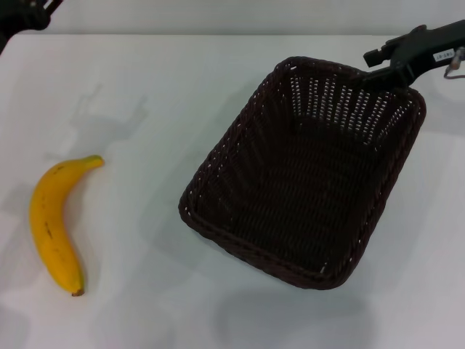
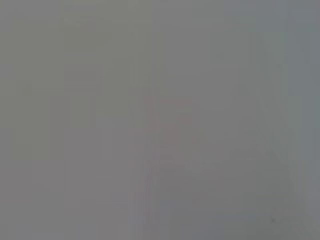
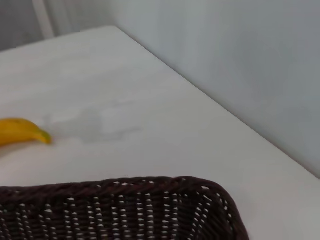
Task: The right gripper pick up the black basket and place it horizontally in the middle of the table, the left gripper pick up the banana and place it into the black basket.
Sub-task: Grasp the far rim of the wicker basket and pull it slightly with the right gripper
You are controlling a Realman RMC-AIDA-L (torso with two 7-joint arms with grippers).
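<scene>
Unreadable white label on right end effector point(image 1: 379, 73)

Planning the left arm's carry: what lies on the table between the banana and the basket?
Nothing. In the head view, only bare white table separates the banana from the basket; faint shadows fall there.
</scene>
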